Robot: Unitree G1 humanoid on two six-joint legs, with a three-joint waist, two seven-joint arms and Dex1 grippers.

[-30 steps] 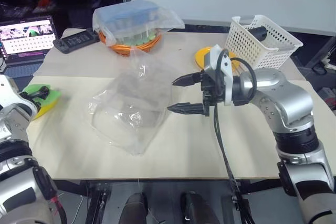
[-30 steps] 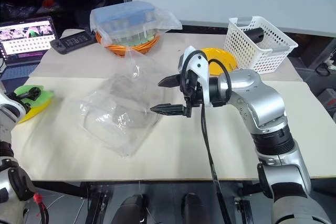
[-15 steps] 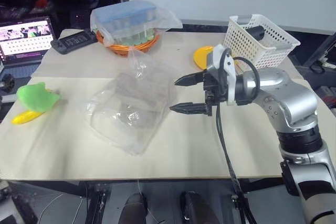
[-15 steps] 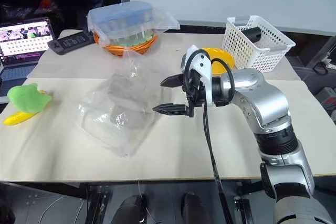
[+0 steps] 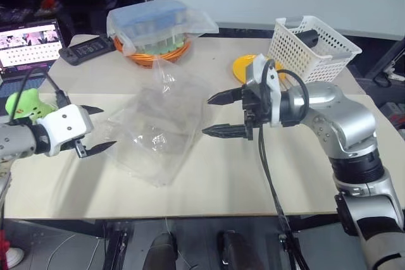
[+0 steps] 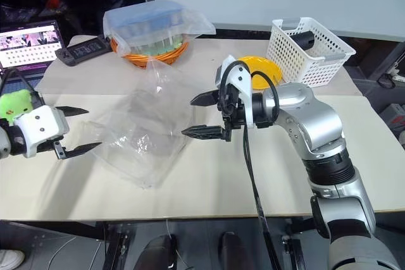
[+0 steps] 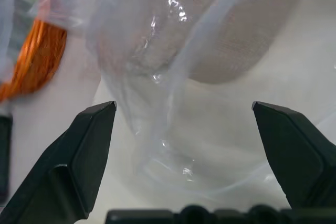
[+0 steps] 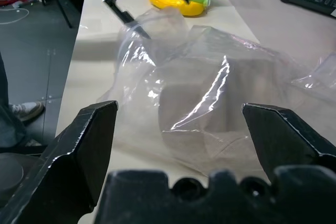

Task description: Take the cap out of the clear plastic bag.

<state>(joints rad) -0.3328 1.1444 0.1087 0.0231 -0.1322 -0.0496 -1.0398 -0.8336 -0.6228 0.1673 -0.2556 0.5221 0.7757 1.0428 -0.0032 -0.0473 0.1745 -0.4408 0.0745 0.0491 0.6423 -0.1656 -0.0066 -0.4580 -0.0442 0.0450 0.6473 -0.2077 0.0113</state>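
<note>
In the eye views, the clear plastic bag (image 5: 158, 132) is seen lying flat on the table (image 5: 253, 181), with the cap (image 5: 166, 115) inside it as a faint tan shape. The bag lies between the 2 grippers: the left gripper (image 5: 96, 129) is just beside its left edge, the right gripper (image 5: 218, 115) just beside its right edge. Both are spread wide and empty.

In the left wrist view, the cap (image 7: 236, 40) is seen straight ahead through the film.

In the right wrist view, the bag (image 8: 210, 103) is framed between the open fingers (image 8: 84, 145).

A white lattice basket (image 5: 314, 47) stands at the table's (image 5: 221, 181) far right corner, a yellow plate (image 5: 245, 66) just beside it. A blue-lidded tub (image 5: 152, 20) wrapped in clear film sits in an orange wire basket (image 5: 152, 52), near a black remote (image 5: 88, 49), a laptop (image 5: 30, 45) and a green plush toy (image 5: 22, 105).
</note>
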